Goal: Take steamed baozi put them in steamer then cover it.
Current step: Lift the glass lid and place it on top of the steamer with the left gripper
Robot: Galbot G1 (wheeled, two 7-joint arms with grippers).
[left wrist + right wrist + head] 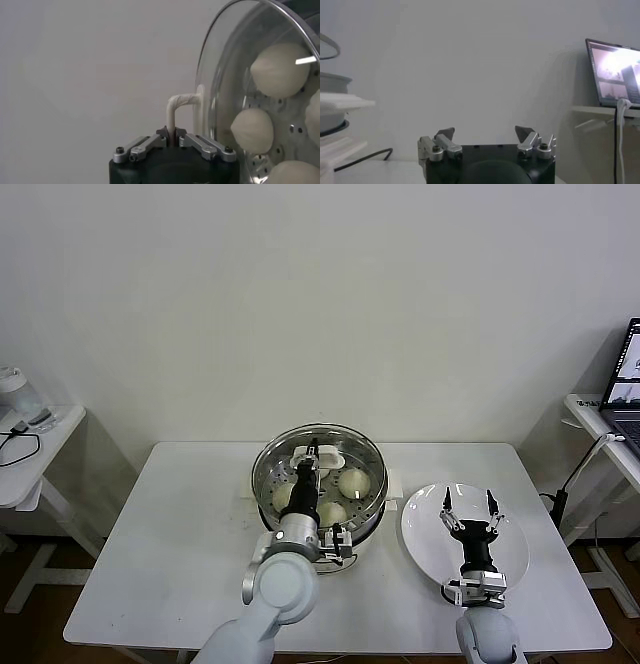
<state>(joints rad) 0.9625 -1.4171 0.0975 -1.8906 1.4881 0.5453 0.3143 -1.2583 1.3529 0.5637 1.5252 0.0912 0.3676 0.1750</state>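
— What's the left gripper (312, 450) doing?

— Its fingers are pinched tight on the cream handle (178, 107) of the cover (319, 456), which is raised over the steamer (262, 484) in the middle of the white table (160, 544). In the left wrist view the glass stands on edge, with the handle caught between the closed jaws.

— And the steamed baozi (353, 482)?

— Inside the steamer, on the perforated tray, seen through the glass. I make out four; the arm hides part of the pot.

— The other side?

— The right gripper (470, 503) hovers over the white plate (420, 529), just right of the steamer, fingers spread wide, holding nothing. A laptop (628, 384) sits on a side table at far right.
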